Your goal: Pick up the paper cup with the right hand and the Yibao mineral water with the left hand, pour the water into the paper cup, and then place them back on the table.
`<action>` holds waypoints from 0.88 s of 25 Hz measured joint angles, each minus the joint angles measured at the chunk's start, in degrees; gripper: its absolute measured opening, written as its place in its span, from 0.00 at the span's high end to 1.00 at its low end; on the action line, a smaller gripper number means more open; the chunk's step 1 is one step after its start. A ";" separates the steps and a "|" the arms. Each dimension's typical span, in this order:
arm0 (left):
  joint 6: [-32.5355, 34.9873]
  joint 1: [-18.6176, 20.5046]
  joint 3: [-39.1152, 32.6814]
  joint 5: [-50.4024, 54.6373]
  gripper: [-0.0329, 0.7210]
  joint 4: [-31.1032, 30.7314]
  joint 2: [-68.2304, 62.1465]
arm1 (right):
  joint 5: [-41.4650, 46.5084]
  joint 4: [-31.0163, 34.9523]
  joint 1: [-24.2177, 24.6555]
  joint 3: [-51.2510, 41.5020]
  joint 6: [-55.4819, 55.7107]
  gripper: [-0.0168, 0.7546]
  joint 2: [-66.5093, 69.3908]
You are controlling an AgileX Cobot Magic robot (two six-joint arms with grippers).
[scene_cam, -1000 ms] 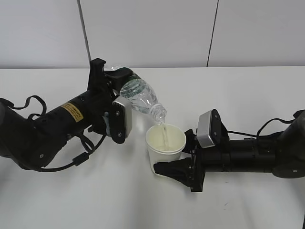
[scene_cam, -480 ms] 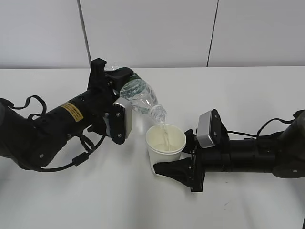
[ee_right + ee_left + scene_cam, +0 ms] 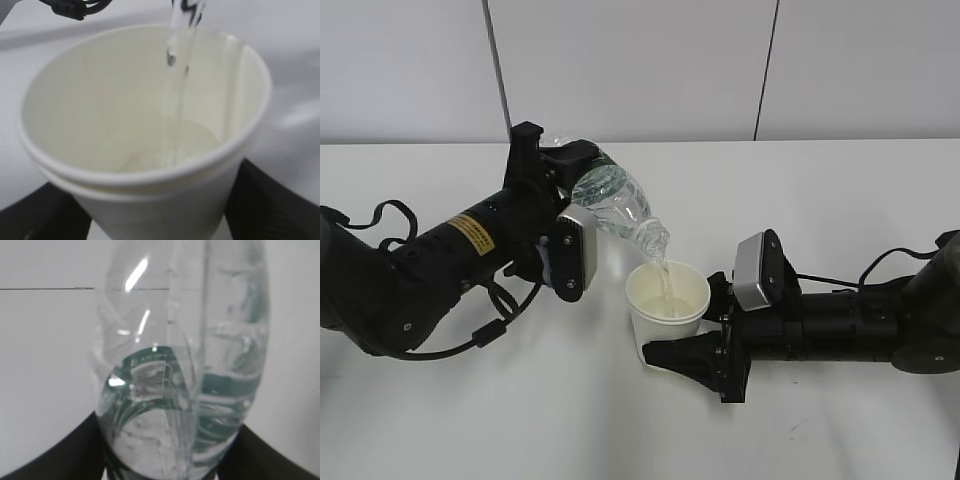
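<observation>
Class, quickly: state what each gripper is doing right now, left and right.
Left gripper: closed on the clear ribbed plastic water bottle, tilted and pouring.
Right gripper: closed on the small white paper cup, held upright under the stream.

No text can be read. The yellow sticker [image 3: 470, 233] on the left hand's forearm carries dark print too small to make out. The dark green label [image 3: 150, 390] on the Yibao mineral water [image 3: 613, 200] shows only warped streaks through the clear plastic, no legible lettering.
</observation>
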State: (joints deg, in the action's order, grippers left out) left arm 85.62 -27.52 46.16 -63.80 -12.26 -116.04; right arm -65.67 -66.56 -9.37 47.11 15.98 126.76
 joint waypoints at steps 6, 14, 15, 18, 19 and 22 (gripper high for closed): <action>0.00 0.00 0.00 0.00 0.45 0.00 0.00 | 0.10 0.00 0.00 0.00 0.00 0.26 0.00; 0.00 0.00 0.00 0.00 0.45 -0.17 0.00 | 0.22 0.00 0.00 0.00 0.00 0.26 0.00; 0.00 0.00 0.00 0.00 0.45 -0.17 0.00 | 0.22 0.00 0.00 0.00 0.00 0.26 0.00; 0.00 0.00 0.00 0.00 0.45 -0.17 0.00 | 0.22 0.00 0.00 0.00 0.00 0.26 0.00; 0.00 0.00 0.00 -0.05 0.45 -0.17 0.00 | 0.22 0.00 0.00 0.00 0.00 0.26 0.00; -2.14 0.00 0.00 -0.05 0.45 -0.17 0.00 | 0.22 0.00 0.00 0.00 0.00 0.26 0.00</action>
State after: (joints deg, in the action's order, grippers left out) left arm 83.48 -27.52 46.16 -63.85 -12.42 -116.04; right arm -65.45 -66.56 -9.37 47.11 15.98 126.76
